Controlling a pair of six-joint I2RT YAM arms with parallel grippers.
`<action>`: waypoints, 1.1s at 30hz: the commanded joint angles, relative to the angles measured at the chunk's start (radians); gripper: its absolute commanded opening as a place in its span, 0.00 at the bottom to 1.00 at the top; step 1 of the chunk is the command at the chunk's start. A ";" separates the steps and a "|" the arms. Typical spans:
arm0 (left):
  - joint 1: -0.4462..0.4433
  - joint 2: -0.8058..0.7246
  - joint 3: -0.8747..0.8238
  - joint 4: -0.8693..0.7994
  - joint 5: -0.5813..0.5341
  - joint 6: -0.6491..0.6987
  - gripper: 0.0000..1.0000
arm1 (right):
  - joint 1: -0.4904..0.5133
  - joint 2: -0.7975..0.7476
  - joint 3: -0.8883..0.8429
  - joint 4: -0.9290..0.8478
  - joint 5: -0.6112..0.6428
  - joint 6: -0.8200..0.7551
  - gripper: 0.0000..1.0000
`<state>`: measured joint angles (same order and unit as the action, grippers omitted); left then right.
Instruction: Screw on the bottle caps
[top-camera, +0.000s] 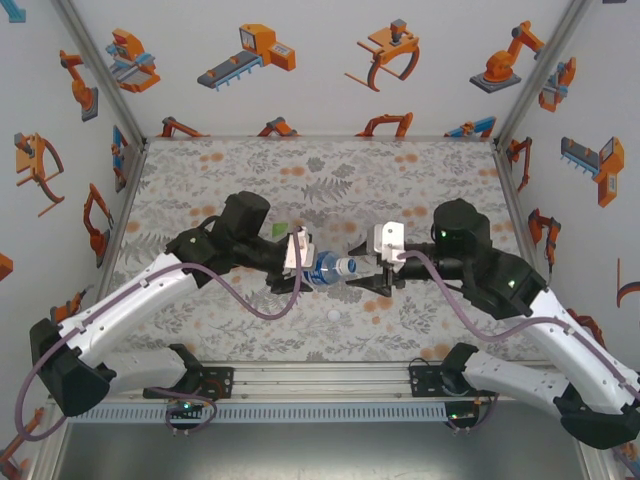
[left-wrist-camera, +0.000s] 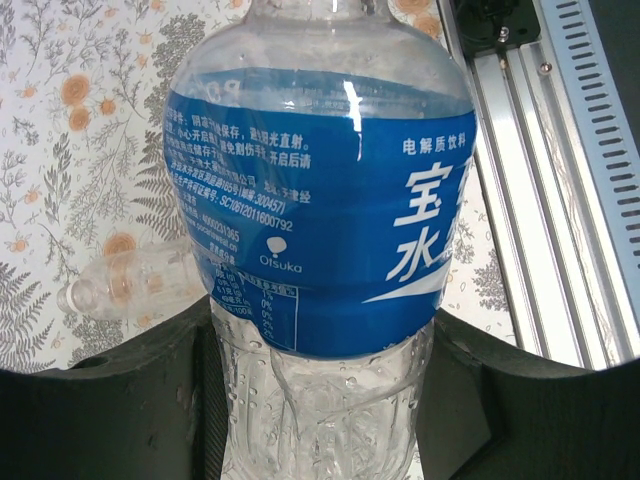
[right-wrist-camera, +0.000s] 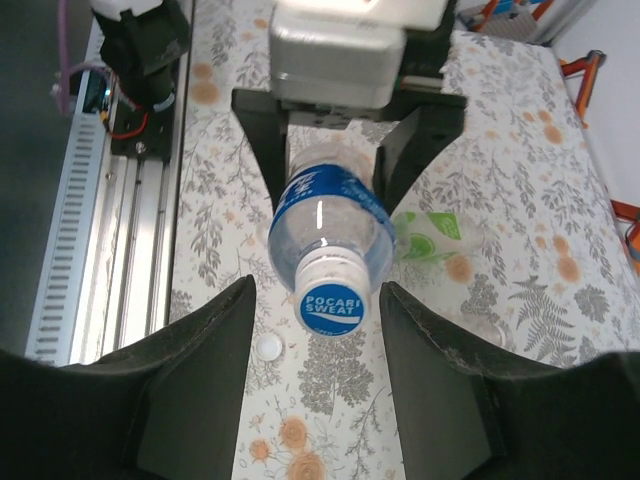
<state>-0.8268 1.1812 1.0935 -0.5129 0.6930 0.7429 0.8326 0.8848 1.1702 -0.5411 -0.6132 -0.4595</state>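
My left gripper (top-camera: 298, 258) is shut on the lower body of the blue-label bottle (left-wrist-camera: 320, 200) and holds it lying sideways above the mat. Its dark fingers (left-wrist-camera: 110, 400) press the clear ribbed base from both sides. A blue-and-white cap (right-wrist-camera: 332, 302) sits on the bottle's neck, which points at my right gripper (right-wrist-camera: 318, 305). That gripper is open, one jaw on each side of the cap with a gap both ways. A loose white bottle cap (right-wrist-camera: 268, 346) lies on the mat under the bottle. The green-tinted bottle (right-wrist-camera: 432, 228) and a plain clear bottle (left-wrist-camera: 118, 285) lie on the mat.
The floral mat (top-camera: 320, 170) covers the table between patterned walls. An aluminium rail (top-camera: 320, 380) with both arm bases runs along the near edge. The loose cap (top-camera: 333, 315) lies just in front of the held bottle (top-camera: 330, 268).
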 joint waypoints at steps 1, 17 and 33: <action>-0.009 -0.010 0.022 -0.018 0.028 -0.018 0.00 | 0.000 -0.024 -0.025 0.070 -0.039 -0.067 0.50; -0.018 -0.005 0.025 -0.018 0.016 -0.006 0.00 | 0.000 -0.038 -0.064 0.106 0.076 0.109 0.11; -0.018 0.024 -0.003 0.146 -0.156 0.004 0.00 | -0.001 -0.041 -0.220 0.142 0.633 1.718 0.00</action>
<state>-0.8379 1.2064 1.0870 -0.4656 0.5129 0.7410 0.8368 0.8352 0.9794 -0.3767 -0.0917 0.9146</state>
